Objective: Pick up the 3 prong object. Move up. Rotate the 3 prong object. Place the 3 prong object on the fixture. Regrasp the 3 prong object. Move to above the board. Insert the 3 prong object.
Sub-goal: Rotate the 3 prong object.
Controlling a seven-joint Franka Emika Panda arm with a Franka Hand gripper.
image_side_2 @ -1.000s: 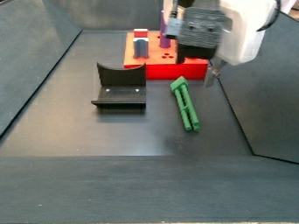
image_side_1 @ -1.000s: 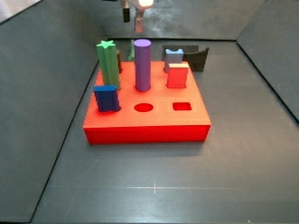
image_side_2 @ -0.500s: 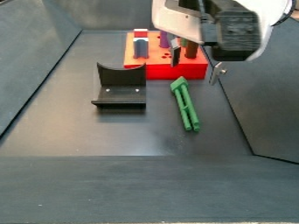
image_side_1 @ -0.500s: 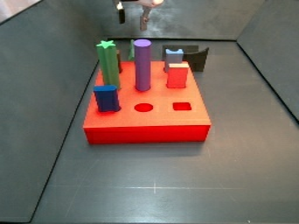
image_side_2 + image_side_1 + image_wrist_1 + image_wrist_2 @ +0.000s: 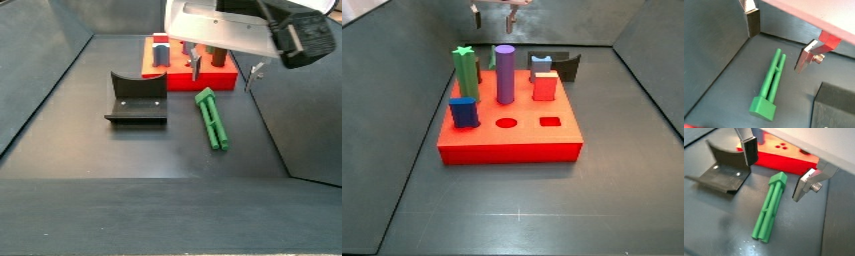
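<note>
In a wrist view the gripper (image 5: pixel 777 36) stands wide, nothing between its plates; the 3 prong object (image 5: pixel 771 82) lies flat on the dark floor under the gap, apart from both fingers; the board is cut to a red corner (image 5: pixel 830 38). In a wrist view the fixture (image 5: pixel 721 172) sits beside the object (image 5: pixel 769 206). In a side view only the fingertips (image 5: pixel 477 13) show at the top edge, beyond the board (image 5: pixel 510 140); the object is partly hidden. In a side view the arm's body covers most of the gripper (image 5: pixel 223 68); the object (image 5: pixel 211 118) lies below it, right of the fixture (image 5: pixel 135 98).

Green 3 prong object (image 5: pixel 769 206), red board (image 5: pixel 509 140)
</note>
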